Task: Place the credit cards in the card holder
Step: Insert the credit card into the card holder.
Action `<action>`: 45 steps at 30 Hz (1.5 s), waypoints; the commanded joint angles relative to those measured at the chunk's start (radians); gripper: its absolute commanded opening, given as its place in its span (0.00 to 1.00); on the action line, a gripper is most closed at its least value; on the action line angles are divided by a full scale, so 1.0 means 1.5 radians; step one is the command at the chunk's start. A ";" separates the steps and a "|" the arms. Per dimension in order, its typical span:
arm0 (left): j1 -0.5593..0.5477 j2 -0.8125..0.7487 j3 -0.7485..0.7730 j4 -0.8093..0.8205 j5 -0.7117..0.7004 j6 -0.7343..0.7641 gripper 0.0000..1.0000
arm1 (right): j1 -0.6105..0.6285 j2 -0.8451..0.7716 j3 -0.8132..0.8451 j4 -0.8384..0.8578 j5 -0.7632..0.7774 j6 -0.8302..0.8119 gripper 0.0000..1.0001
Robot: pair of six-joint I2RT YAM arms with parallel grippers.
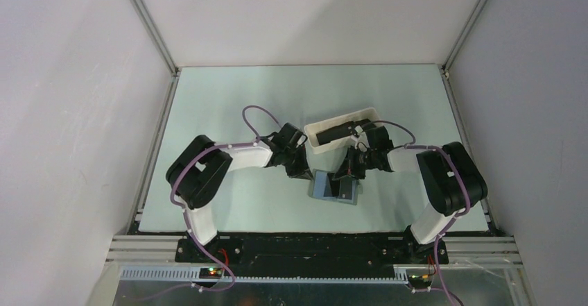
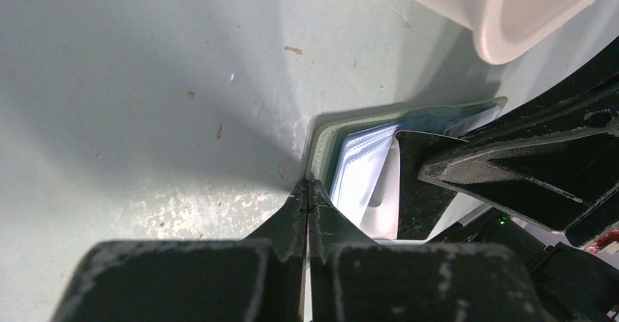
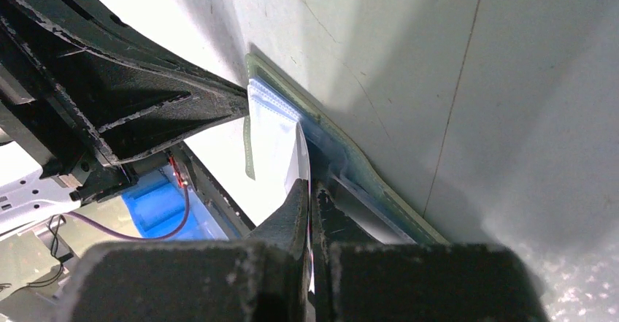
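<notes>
The card holder (image 1: 326, 189) lies open on the table between my two grippers, blue-grey inside up. My left gripper (image 1: 303, 173) is shut on its grey-green left edge (image 2: 320, 143), fingertips meeting there (image 2: 308, 187). My right gripper (image 1: 344, 180) is shut on a dark credit card (image 2: 414, 190), which stands edge-down against the holder's clear pockets (image 2: 365, 169). In the right wrist view the jaws (image 3: 310, 185) pinch the card edge-on beside the holder (image 3: 350, 163). More dark cards (image 1: 331, 134) lie in the white tray.
The long white tray (image 1: 347, 121) sits just behind the holder, angled, and its rounded corner shows in the left wrist view (image 2: 504, 15). The right arm's wrist reaches over the tray's right end. The enclosure's frame rails run along both sides of the table.
</notes>
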 commanded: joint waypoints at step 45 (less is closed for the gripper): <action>-0.015 0.044 0.024 -0.071 -0.047 0.031 0.00 | -0.021 -0.092 -0.016 -0.132 0.066 -0.017 0.00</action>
